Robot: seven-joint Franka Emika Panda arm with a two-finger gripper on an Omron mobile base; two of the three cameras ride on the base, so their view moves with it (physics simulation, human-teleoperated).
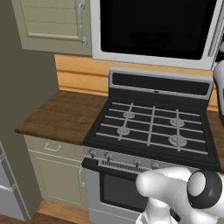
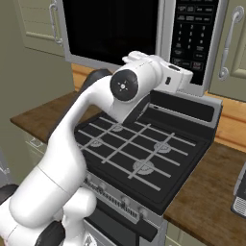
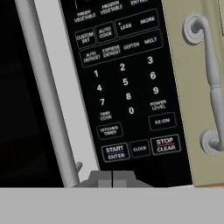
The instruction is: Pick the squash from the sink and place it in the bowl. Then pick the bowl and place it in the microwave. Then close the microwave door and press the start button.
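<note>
My gripper [image 3: 112,178], fingers together, is hovering low centre of hand view, just under START button [image 3: 115,152] on microwave [image 3: 127,83] panel. Stiff flat key; I'm judging one fingertip push suffices.

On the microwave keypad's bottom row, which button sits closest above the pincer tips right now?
The START/ENTER button, leftmost in the bottom row. It sits directly above the shut pincer; the CLOCK button and the red-lettered STOP/CLEAR button lie further right, toward the cabinet handle.
</note>
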